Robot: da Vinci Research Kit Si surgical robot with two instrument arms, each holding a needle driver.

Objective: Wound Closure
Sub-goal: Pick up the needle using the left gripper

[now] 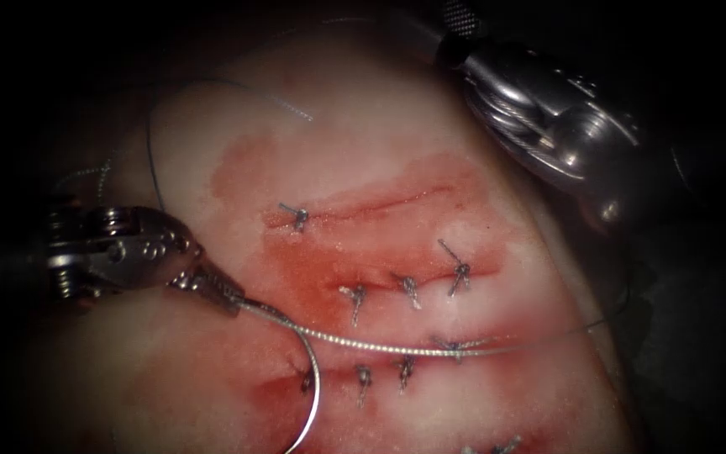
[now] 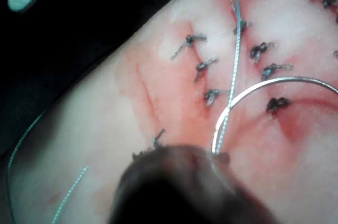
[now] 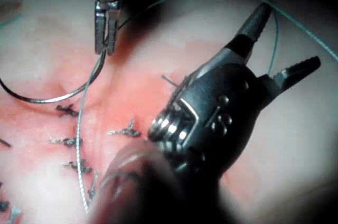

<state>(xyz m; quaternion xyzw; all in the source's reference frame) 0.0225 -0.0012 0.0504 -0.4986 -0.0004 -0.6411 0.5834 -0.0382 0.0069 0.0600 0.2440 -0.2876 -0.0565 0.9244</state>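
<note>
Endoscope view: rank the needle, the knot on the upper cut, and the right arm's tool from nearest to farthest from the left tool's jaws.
1. The needle, held near its thread end in the shut left tool, curving below it outside the tissue.
2. The upper-cut knot, above and to the right.
3. The right tool, open and empty, top right.

This is a surgical training bench in a lab. A slab of pork tissue [image 1: 397, 151] lies against a dark background, stained with red fluid [image 1: 329, 269] and crossed by rows of knotted stitches [image 1: 409, 286] just beyond the left tool [image 1: 227, 296], while the metal right tool [image 3: 285, 49] hangs open above it.
</note>
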